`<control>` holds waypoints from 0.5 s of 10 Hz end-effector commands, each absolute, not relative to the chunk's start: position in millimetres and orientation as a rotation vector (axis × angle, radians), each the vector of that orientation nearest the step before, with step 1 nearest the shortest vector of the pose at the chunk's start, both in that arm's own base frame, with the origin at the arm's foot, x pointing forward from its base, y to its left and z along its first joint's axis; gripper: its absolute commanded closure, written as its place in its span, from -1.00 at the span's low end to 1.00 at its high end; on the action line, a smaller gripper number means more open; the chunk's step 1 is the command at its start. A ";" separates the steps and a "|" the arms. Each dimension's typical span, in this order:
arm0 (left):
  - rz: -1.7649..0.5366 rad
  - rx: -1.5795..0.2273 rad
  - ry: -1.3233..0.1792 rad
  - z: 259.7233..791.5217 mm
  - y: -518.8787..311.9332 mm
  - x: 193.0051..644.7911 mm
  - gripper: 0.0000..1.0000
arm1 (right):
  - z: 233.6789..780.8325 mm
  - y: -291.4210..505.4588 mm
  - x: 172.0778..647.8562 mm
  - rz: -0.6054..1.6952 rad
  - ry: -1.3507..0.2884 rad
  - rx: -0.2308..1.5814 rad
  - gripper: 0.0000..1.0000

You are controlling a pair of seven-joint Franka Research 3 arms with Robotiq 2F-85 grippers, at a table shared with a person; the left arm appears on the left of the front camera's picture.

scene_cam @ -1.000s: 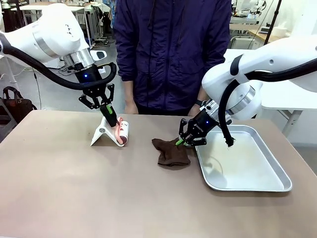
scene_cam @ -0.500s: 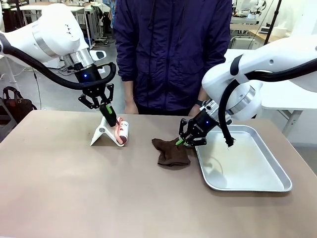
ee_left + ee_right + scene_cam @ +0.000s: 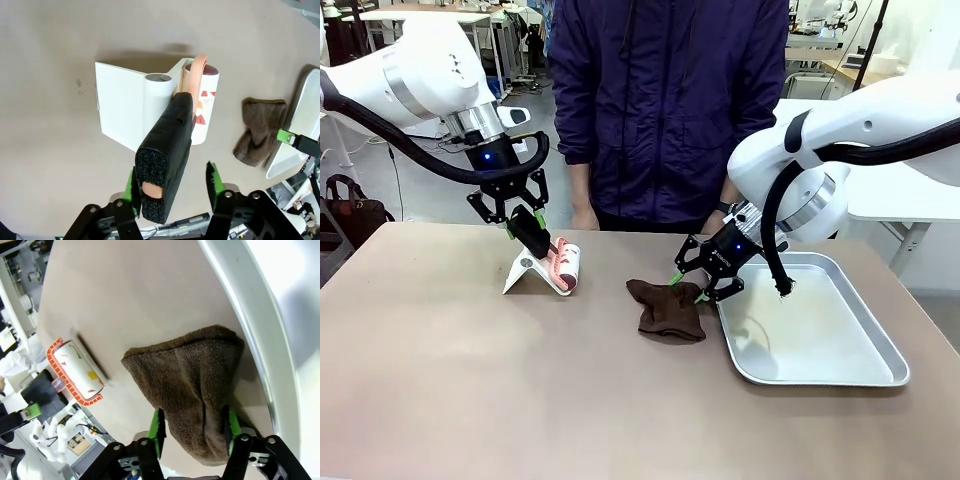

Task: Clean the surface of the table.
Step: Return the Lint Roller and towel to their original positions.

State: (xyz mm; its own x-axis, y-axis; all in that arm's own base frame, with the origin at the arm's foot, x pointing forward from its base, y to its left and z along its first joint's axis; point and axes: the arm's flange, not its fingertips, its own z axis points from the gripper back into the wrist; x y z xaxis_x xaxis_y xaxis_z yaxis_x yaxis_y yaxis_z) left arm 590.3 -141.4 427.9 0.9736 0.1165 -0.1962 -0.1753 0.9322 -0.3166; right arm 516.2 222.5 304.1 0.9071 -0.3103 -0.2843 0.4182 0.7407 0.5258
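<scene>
The wide matte taupe-brown table (image 3: 470, 390) spreads between the arms, white workshop benches (image 3: 820, 45) behind. The left gripper (image 3: 172, 187) stands part-open around the lint roller's black handle (image 3: 167, 152). The right gripper (image 3: 192, 432) gapes wide over the crumpled brown cloth (image 3: 665, 308), beside the silver metal tray (image 3: 840, 375).

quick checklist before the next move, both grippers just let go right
1. Right gripper open: ok, jaws spread.
2. Brown cloth released: ok, it lies on the table beside the tray; in the right wrist view the fingers straddle it.
3. Left gripper open: ok, pads apart.
4. Lint roller free of the left gripper: cannot tell, its black handle sits between the fingers, against one pad.
5. Roller seated in its white stand: ok.
6. Person's hands clear: ok, behind the table's far edge.
</scene>
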 end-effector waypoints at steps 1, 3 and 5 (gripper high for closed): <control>0.162 -0.325 0.173 434.5 -139.6 591.3 -1.00 | 303.7 220.0 516.6 -0.392 0.182 0.623 -0.96; 0.161 -0.331 0.164 437.6 -138.5 589.6 -1.00 | 304.5 215.4 517.1 -0.397 0.182 0.647 -1.00; 0.155 -0.346 0.153 443.2 -133.6 582.4 -1.00 | 310.6 207.0 513.7 -0.380 0.175 0.687 -1.00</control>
